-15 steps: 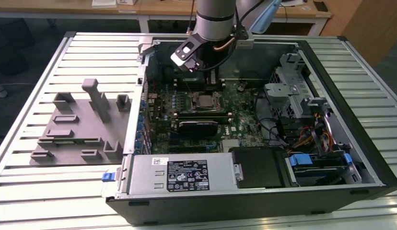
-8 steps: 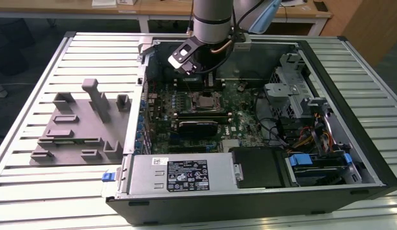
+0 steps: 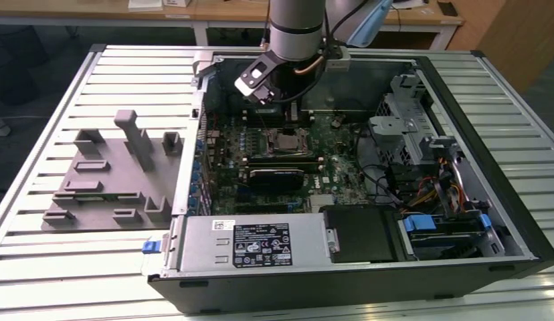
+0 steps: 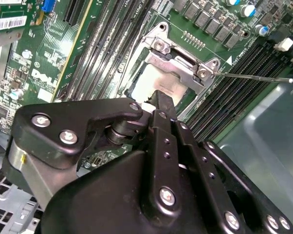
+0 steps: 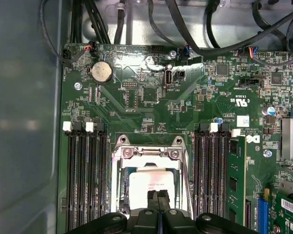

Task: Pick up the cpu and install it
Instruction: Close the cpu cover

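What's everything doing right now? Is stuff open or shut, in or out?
chip, lying flat inside the metal socket.
hand, shut, fingertips together right over the chip.
thin lever, sticking out sideways from the socket, not tucked down.
computer case, lying on its side, open on top.

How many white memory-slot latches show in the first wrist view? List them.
4: two latches on one side of the socket, two on the other; the hand may hide more.
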`<state>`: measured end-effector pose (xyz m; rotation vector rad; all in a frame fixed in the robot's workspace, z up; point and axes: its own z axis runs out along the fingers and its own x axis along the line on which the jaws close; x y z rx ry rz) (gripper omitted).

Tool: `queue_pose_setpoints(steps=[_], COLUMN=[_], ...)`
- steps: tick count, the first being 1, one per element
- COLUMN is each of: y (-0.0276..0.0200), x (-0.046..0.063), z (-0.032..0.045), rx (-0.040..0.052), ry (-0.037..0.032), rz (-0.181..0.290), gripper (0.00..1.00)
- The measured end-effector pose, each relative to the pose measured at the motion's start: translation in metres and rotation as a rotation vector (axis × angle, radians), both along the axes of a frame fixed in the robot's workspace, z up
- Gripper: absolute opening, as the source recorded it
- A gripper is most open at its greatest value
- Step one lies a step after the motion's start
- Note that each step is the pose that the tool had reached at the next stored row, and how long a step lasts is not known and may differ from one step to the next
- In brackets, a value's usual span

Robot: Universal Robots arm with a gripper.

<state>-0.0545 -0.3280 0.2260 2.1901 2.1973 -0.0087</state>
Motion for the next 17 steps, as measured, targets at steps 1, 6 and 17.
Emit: queue_pose_setpoints(steps=[1, 6, 17], y=[0.0000, 0.0000, 0.0000], x=[0.0000, 0.0000, 0.0000], z=[0.0000, -0.0001, -0.0002], rx=[0.0001, 0.0000, 0.0000], ry=[0.0000, 0.0000, 0.0000], rz=[0.015, 0.106, 0.305], gripper=[0.11, 0.11, 0.11])
